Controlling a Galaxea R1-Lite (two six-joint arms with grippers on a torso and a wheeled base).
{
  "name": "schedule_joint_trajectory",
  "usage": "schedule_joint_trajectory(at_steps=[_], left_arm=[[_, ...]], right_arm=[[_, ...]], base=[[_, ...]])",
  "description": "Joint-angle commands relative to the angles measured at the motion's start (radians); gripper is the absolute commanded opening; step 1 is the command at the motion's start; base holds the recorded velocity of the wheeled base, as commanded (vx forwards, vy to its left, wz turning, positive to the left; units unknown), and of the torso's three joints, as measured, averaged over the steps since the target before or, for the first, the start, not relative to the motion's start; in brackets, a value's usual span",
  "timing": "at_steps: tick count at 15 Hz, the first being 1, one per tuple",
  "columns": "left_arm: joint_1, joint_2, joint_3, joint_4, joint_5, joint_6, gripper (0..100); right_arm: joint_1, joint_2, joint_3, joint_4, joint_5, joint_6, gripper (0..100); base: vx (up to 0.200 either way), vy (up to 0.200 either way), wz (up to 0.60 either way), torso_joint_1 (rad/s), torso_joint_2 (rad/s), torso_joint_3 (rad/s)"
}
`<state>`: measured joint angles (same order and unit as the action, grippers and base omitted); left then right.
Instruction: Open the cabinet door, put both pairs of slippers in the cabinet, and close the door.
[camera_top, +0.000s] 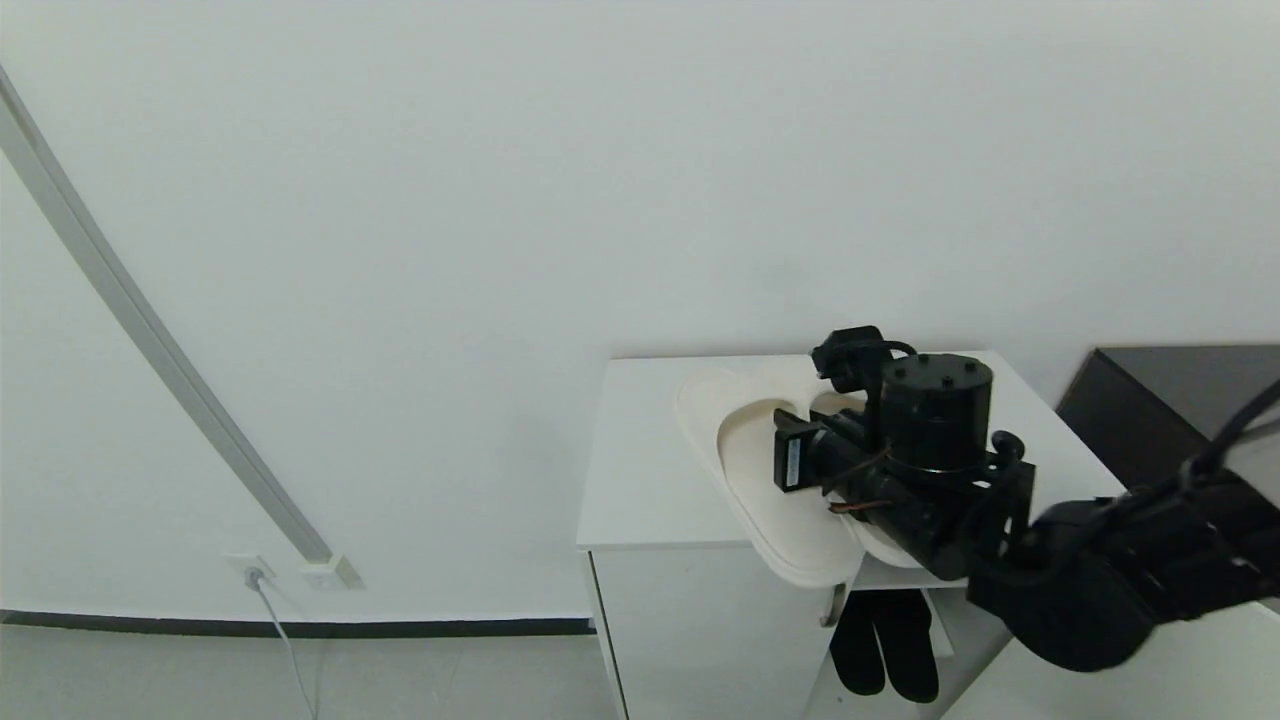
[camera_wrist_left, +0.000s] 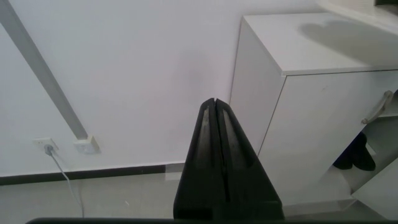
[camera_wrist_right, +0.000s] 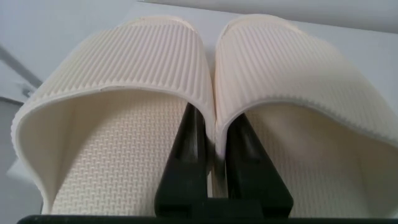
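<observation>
Pinching both cream slippers by their inner walls, the right pincer sits over the cabinet; left pincer clenched, empty; head view reveals black slippers inside.

Cabinet, white, flat top | cream slippers are held side by side in the air above the top, toes toward 12, heels overhanging the 6 o'clock edge | black slippers on a shelf inside, below that edge | cabinet stands on grey floor
</observation>
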<state>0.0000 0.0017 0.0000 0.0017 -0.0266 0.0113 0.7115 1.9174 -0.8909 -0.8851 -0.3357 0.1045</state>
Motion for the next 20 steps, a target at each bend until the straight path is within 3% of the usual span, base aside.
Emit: schedule_joint_trajectory(at_steps=[1, 4, 8, 18, 20], left_arm=[[0.0, 0.0, 0.0, 0.0, -0.001, 0.003, 0], [0.0, 0.0, 0.0, 0.0, -0.001, 0.001, 0], [0.0, 0.0, 0.0, 0.0, -0.001, -0.001, 0], [0.0, 0.0, 0.0, 0.0, -0.001, -0.002, 0], [0.0, 0.0, 0.0, 0.0, 0.001, -0.002, 0]], right_arm=[[0.079, -0.189, 0.142, 0.0, -0.002, 0.003, 0], [0.115, -0.242, 0.227, -0.002, -0.006, 0.009, 0], [0.117, -0.264, 0.245, 0.002, -0.008, 0.029, 0], [0.117, -0.256, 0.283, -0.003, -0.006, 0.027, 0], [0.117, -0.264, 0.299, -0.003, -0.006, 0.027, 0]], base=[[0.0, 0.0, 0.0, 0.0, 0.0, 0.0], [0.0, 0.0, 0.0, 0.0, 0.0, 0.0], [0.0, 0.0, 0.0, 0.0, 0.0, 0.0], [-0.2, 0.0, 0.0, 0.001, 0.0, 0.002], [0.0, 0.0, 0.0, 0.0, 0.0, 0.0]])
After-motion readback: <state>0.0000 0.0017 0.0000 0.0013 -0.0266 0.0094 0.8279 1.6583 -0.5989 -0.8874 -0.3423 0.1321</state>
